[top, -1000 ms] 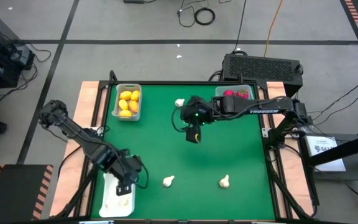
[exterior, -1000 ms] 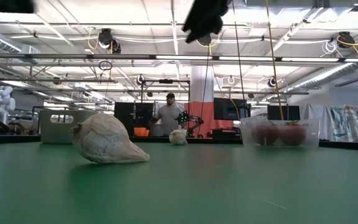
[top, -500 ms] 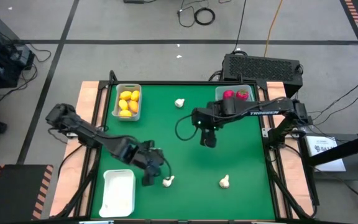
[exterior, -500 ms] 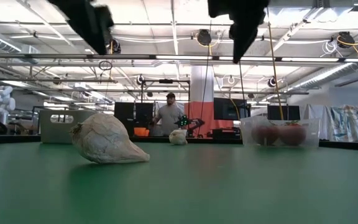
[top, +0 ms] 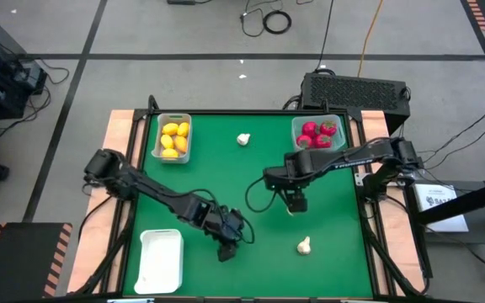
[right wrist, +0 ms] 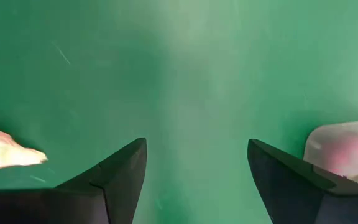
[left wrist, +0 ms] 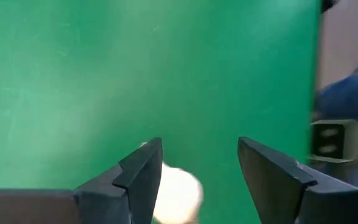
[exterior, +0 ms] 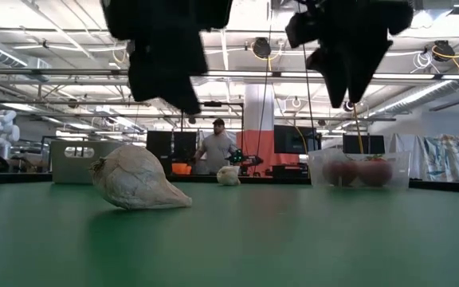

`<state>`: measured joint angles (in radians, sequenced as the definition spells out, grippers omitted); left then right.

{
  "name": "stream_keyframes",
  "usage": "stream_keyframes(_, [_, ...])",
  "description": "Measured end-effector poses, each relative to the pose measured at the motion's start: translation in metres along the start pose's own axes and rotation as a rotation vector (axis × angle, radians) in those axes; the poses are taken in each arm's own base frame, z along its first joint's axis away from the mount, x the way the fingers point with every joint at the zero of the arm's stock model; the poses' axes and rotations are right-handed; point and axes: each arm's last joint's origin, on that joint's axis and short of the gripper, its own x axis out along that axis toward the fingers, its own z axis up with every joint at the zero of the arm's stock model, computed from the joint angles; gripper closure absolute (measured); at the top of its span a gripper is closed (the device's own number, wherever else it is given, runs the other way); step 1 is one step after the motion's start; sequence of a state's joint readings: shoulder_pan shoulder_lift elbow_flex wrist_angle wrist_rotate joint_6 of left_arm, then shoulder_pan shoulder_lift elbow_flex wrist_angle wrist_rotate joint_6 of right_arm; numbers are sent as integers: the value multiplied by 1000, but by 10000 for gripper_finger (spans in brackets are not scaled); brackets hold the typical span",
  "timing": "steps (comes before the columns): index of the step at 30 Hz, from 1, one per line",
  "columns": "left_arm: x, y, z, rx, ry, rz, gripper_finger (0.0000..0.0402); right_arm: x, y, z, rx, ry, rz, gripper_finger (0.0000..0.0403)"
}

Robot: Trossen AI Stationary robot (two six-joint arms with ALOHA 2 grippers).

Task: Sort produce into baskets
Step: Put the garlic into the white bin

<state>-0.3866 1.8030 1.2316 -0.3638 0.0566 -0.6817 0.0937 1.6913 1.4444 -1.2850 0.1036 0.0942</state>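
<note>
Garlic bulb (left wrist: 178, 198) lay on green worktop (top: 226, 185) directly beneath left tool (top: 228, 250), fingers apart, nothing held. Right tool (top: 295, 204) hung mid-worktop, fingers apart, empty; second bulb (top: 305, 246) near it.

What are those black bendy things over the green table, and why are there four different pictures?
They are two robot arms sorting toy food into baskets. One picture looks down from above, one peeks across the tabletop, and two come from cameras on the arms' wrists. The left hand is open, hovering over a garlic bulb it hides from above. The right hand is open and empty. Two more garlic bulbs, one near and one far, lie on the green table. Yellow fruits fill the grey bin, red fruits the clear bin. The white tray looks empty.
</note>
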Motion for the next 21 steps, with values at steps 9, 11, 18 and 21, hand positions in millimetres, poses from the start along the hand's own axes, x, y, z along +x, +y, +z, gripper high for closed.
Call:
stream_keyframes(9, [28, -2, -21, 94, 75, 80, 185, 10, 1, -2, -24, 10, -2, 133])
stream_keyframes(11, [29, -4, -23, 102, 81, 77, 185, 10, 0, 0, -29, -2, -3, 133])
stream_keyframes(18, [29, -7, -30, 120, 98, 98, 185, 10, -6, 4, -20, -39, -2, 133])
stream_keyframes(21, [29, -7, -33, 161, 93, 158, 185, 10, -8, 6, -11, -57, -3, 133])
